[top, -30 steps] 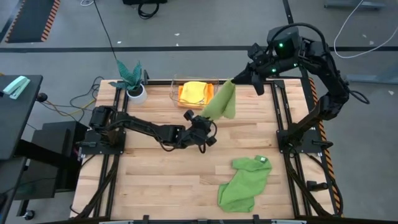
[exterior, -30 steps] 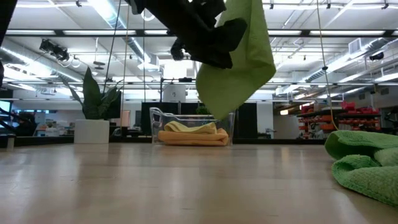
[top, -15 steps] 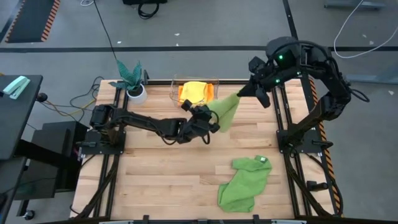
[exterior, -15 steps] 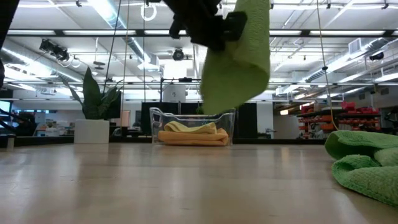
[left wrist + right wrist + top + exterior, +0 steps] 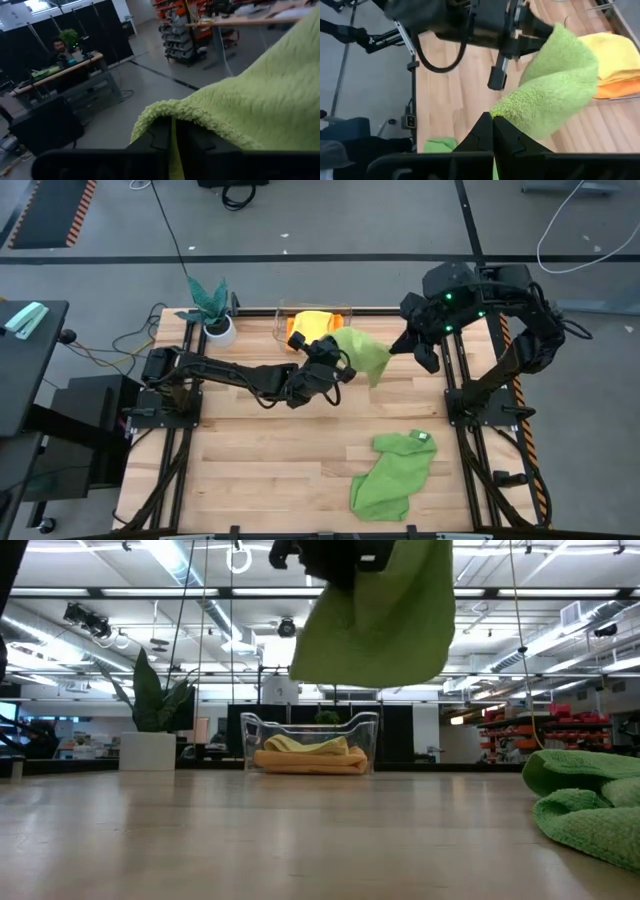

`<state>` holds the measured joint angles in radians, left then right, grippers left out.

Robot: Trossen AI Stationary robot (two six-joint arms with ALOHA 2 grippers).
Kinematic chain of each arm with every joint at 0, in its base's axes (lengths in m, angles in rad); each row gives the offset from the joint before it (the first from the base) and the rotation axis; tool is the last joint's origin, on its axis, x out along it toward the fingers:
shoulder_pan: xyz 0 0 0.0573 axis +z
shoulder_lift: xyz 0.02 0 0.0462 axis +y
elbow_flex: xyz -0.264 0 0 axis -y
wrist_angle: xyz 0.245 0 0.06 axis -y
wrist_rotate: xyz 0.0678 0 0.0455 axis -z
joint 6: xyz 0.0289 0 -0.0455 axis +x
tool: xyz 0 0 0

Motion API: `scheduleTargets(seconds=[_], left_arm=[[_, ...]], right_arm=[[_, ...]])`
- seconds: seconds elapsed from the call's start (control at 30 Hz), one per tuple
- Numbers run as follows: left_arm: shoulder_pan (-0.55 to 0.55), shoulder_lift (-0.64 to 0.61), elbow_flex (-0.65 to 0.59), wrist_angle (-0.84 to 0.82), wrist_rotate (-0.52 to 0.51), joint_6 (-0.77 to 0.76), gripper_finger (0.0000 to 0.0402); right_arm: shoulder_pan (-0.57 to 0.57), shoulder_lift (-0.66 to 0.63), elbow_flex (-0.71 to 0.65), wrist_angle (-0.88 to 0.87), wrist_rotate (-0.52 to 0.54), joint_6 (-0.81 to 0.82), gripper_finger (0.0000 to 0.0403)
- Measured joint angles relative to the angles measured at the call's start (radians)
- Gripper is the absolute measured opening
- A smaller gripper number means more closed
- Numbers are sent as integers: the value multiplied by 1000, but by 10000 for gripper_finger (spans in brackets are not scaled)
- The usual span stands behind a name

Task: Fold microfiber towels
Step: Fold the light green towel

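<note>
A lime green towel (image 5: 366, 354) hangs in the air, stretched between my two grippers just in front of the clear bin (image 5: 283, 313). My left gripper (image 5: 345, 352) is shut on its left end and my right gripper (image 5: 393, 346) on its right end. In the low view the towel (image 5: 375, 620) sags high above the tabletop. Folded yellow and orange towels (image 5: 312, 327) lie in the bin. A larger mid-green towel (image 5: 392, 475) with a white tag (image 5: 421, 437) lies crumpled on the table at the near right. My left gripper pinches the lime towel's hemmed edge (image 5: 176, 118) between its two fingers (image 5: 161, 134). It comes in about level from the table's left. The cloth spreads away beyond the fingers, lifted clear of the table. My right gripper pinches a bunched end of the lime towel (image 5: 497, 112) between its two fingers (image 5: 482, 131). It slants down from the table's right. The cloth runs in a slack fold across to the other gripper (image 5: 540, 31), clear of the table.
A teal-leaved plant in a white pot (image 5: 212, 308) stands at the far left corner. Bare wooden tabletop (image 5: 260, 460) lies in the middle and near left. Black frame rails (image 5: 458, 380) run along both sides of the table.
My left gripper has risen and gone toward the far edge, taking hold of the lime towel's hanging end and lifting it. My right gripper has come a little toward the near edge. The towel, which hung down from the right gripper, now spans both grippers.
</note>
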<state>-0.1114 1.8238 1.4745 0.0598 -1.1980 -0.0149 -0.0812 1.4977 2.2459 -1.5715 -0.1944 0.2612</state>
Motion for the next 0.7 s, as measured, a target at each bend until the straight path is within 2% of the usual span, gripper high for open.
scheduleTargets(seconds=[0.2,0.43,0.5,0.7], left_arm=[[-12,-47,25,-14,-1,2,28],[-20,-85,25,-48,-3,-24,31],[-23,-92,25,-94,-4,-99,27],[-37,-102,23,-432,1,-442,12]], right_arm=[[-18,-3,-64,0,63,-5,0],[-107,-22,-196,0,67,-59,0],[-136,-31,-243,3,69,-65,0],[-157,-110,-453,80,71,-62,0]])
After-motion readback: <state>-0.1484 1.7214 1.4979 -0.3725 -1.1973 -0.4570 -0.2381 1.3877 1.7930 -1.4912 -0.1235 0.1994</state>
